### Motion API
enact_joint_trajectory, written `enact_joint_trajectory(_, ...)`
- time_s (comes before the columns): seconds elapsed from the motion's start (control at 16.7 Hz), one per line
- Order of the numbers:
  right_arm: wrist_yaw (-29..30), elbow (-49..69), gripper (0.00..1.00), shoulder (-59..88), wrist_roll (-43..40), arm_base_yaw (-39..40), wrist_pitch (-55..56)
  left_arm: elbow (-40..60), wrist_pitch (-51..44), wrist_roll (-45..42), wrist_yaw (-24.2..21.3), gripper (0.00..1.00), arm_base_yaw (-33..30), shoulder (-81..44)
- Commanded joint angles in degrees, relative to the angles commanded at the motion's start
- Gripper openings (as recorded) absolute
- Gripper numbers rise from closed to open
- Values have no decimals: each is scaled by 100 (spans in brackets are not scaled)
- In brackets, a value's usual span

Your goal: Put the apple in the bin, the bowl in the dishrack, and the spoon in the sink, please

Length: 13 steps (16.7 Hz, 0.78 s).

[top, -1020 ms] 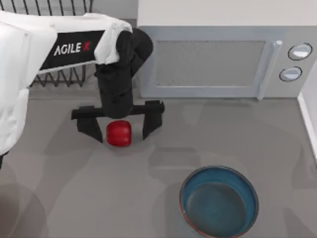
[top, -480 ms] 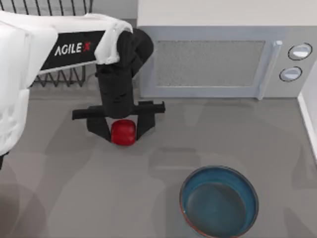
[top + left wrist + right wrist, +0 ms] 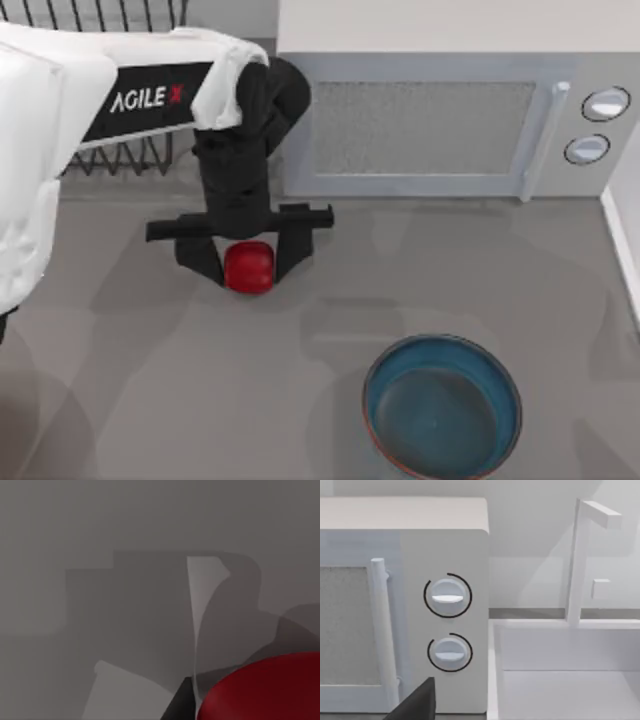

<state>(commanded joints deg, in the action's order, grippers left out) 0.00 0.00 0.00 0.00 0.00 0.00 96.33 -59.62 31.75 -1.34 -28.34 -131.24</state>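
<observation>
The grey tabletop (image 3: 150,400) stretches out under everything, with the pale microwave (image 3: 450,120) backing it from about 12 to 2 o'clock and the wire dishrack (image 3: 110,155) tucked away at 11 o'clock, partly behind the arm. From the right wrist camera I can see the white sink (image 3: 570,680) just beside the microwave's knob side, which puts the idle right arm off to the right.

The left arm (image 3: 60,110) reaches in from 10 o'clock and hangs its left gripper (image 3: 248,262) straight down, left of centre. A second ago the jaws stood wide on either side of the apple (image 3: 249,267); now they have clenched in and are grasping it, a finger pressed to each flank. The left wrist camera has the red fruit bulging close into its frame. It still looks to be sitting on the surface, not lifted.

The bowl (image 3: 442,407) waits untouched at 5 o'clock, well apart from the action and empty.

With the grip apparently made, I'd judge the lift toward the bin comes next; the round, glossy apple could slip if the hold is shallow. Bowl and spoon remain to be done.
</observation>
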Motion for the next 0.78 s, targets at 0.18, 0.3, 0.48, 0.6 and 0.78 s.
enact_joint_trajectory(0.18, 0, 0, 100, 0, 0, 0, 0, 126, -83, 25, -51, 0, -3, 64)
enact_joint_trajectory(0.3, 0, 0, 100, 0, 0, 0, 0, 428, -419, 36, -52, 0, -5, 128)
enact_joint_trajectory(0.48, 0, 0, 100, 0, 0, 0, 0, 1024, -1292, 49, -50, 0, -5, 283)
enact_joint_trajectory(0.6, 0, 0, 100, 0, 0, 0, 0, 1393, -1763, 50, -49, 0, -8, 394)
enact_joint_trajectory(0.78, 0, 0, 100, 0, 0, 0, 0, 1618, -2010, 43, -48, 0, -5, 494)
